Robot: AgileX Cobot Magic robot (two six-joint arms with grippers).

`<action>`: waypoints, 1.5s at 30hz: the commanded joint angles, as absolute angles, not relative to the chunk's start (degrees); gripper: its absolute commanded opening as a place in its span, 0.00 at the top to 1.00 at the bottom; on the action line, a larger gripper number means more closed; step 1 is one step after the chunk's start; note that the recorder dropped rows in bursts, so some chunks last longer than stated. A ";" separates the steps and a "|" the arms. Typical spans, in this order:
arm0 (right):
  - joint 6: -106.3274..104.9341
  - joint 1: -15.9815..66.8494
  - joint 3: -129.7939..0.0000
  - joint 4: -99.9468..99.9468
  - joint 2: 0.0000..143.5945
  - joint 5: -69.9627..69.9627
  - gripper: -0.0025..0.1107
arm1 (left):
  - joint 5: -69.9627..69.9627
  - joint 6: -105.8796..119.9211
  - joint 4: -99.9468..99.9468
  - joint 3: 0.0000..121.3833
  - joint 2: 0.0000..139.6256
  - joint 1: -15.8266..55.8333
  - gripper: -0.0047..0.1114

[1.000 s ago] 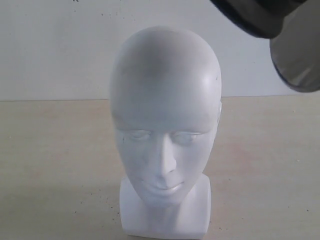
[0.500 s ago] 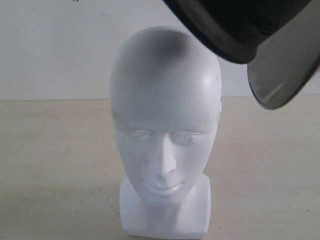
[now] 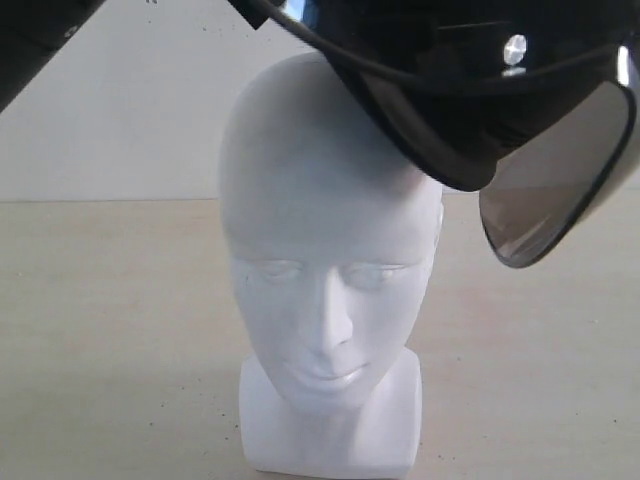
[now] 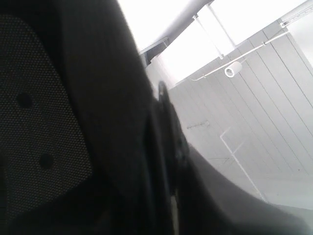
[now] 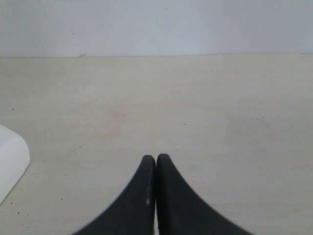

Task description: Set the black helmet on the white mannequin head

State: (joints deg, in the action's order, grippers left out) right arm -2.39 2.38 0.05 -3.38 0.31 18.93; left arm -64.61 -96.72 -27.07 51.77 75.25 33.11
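Observation:
The white mannequin head [image 3: 320, 230] stands upright on its squarish base in the middle of the exterior view, facing the camera. The black helmet [image 3: 450, 110] hangs tilted over the head's upper right side, its rim covering part of the crown. Its smoky visor [image 3: 550, 190] points down to the right. In the left wrist view the helmet [image 4: 98, 122] and its mesh lining [image 4: 34, 122] fill the left and lower part of the picture, and my left gripper's fingers cannot be made out against it. My right gripper [image 5: 156, 159] is shut and empty, low over the table.
A dark arm [image 3: 35, 35] crosses the top left corner of the exterior view. The beige table [image 3: 100, 300] runs back to a white wall. A white corner of the mannequin's base [image 5: 10, 161] shows in the right wrist view.
The helmet has come down and leftward from the top right corner. It now overlaps the crown of the head, and the dark arm has entered at top left.

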 commanded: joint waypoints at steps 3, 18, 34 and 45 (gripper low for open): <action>-2.45 2.27 0.00 -3.14 0.00 18.48 0.98 | -69.96 -96.66 -23.77 49.58 74.31 32.59 0.92; -2.45 2.27 0.00 -3.14 0.00 18.35 0.98 | -69.96 -98.16 -25.14 47.41 74.69 27.69 0.92; -2.45 2.27 0.00 -3.14 0.00 18.47 0.98 | -69.96 -99.41 -29.63 47.31 76.10 25.20 0.92; -2.45 2.27 0.00 -3.14 0.00 18.47 0.98 | -69.96 -98.58 -30.85 47.31 76.39 25.20 0.92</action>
